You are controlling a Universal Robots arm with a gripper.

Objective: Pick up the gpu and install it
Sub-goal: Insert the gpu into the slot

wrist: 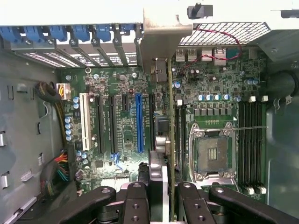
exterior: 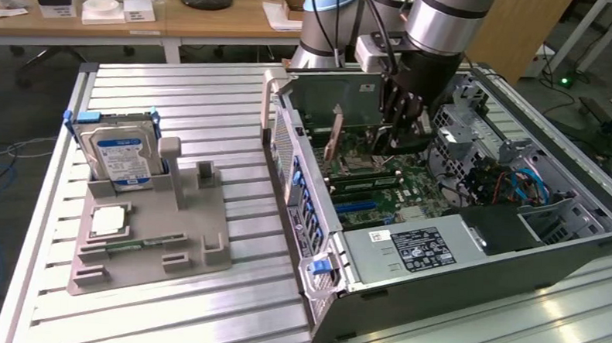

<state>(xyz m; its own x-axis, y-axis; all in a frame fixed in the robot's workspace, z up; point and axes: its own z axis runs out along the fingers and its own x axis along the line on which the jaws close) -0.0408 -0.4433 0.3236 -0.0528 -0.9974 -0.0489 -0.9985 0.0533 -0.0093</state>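
Note:
The gpu [wrist: 170,126] shows edge-on in the wrist view, a thin dark card with its metal bracket [wrist: 161,42] at the case's rear slots. My gripper [wrist: 163,203] is shut on the card's near end, with one black finger [wrist: 135,205] on each side. The card hangs upright over the motherboard [wrist: 121,135], beside the blue expansion slot [wrist: 139,123]. In the exterior view my gripper [exterior: 399,137] reaches down into the open computer case [exterior: 314,241], and the gpu [exterior: 335,134] stands as a brownish strip toward the exterior view's left of it.
On the exterior view's left a grey holder [exterior: 148,242] carries a silver hard drive [exterior: 118,155] with a blue label and a small chip [exterior: 108,221]. Inside the case are a power supply [exterior: 416,250], a CPU socket [wrist: 212,151] and cable bundles [wrist: 58,165].

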